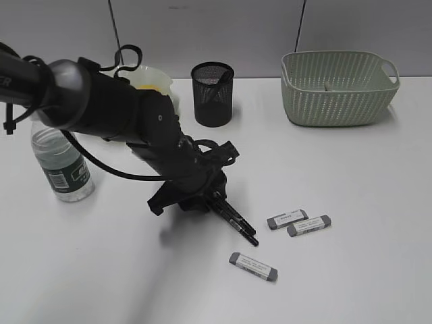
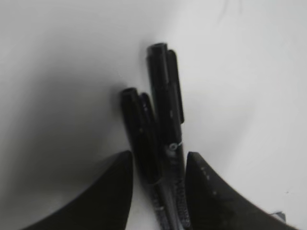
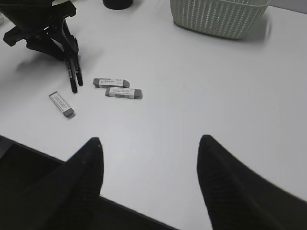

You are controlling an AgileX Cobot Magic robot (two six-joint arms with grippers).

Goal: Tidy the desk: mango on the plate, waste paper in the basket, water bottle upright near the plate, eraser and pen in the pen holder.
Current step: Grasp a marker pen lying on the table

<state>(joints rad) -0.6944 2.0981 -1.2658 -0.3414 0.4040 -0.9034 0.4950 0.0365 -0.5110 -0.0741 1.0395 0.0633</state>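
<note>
The left claw is straddling two black pens lying side by side on the table, fingers flanking them (contact not discernible). The right claw is hovering open above bare table, near three erasers. The holder is standing beside the basket.

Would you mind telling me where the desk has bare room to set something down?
Bare: the right side of the desk, between the basket and the erasers, and the front left corner below the water bottle. Crowded: the middle, where the left claw straddles two pens beside the erasers.
</note>
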